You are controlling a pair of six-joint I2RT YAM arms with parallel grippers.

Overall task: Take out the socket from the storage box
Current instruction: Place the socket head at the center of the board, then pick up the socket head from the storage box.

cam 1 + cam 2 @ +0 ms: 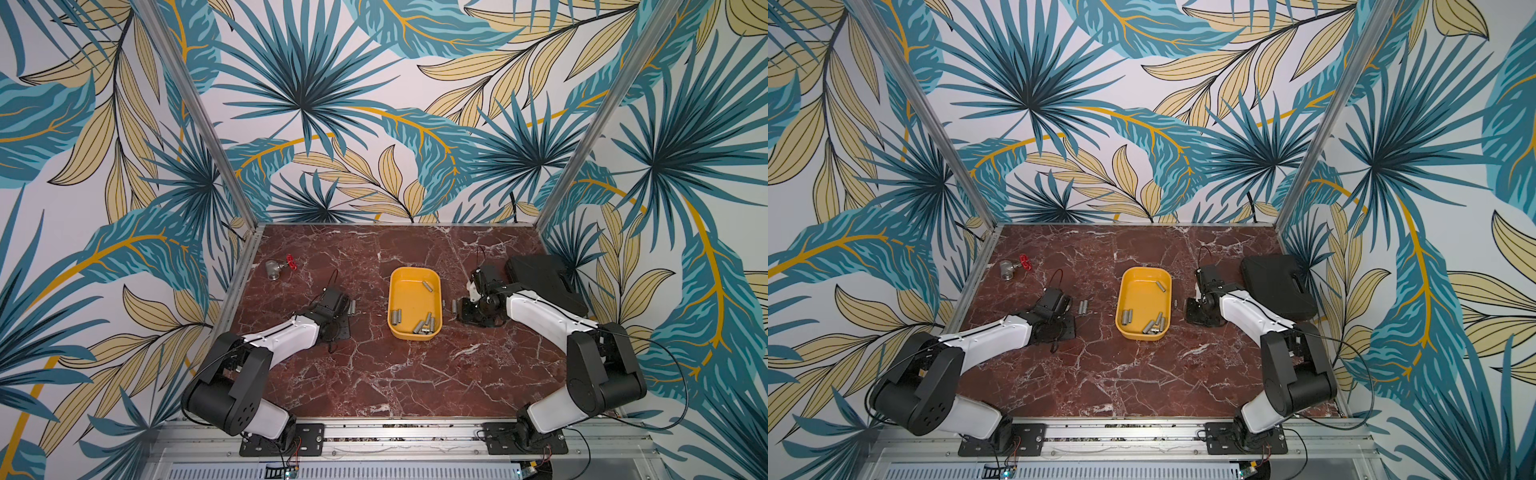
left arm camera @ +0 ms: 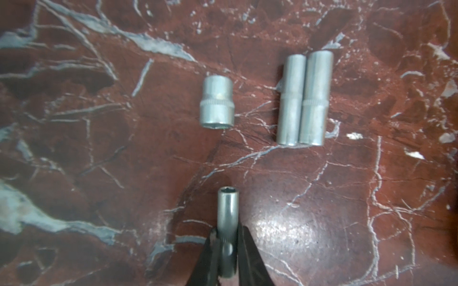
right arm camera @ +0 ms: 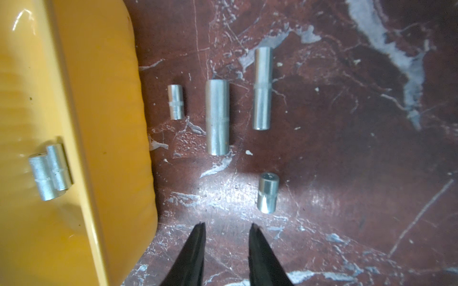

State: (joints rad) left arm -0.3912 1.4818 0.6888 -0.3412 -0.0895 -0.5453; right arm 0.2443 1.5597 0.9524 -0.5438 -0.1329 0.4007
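Pinching the socket (image 2: 227, 210), long axis along its nearly closed jaws, the left gripper (image 2: 227, 232) hangs over the table (image 1: 374, 374) at nine o'clock from the box (image 1: 409, 295), while the right gripper (image 3: 226, 230) is open and empty.

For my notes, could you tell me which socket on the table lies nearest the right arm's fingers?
The short socket lying alone near the fingers; the other three lie farther.
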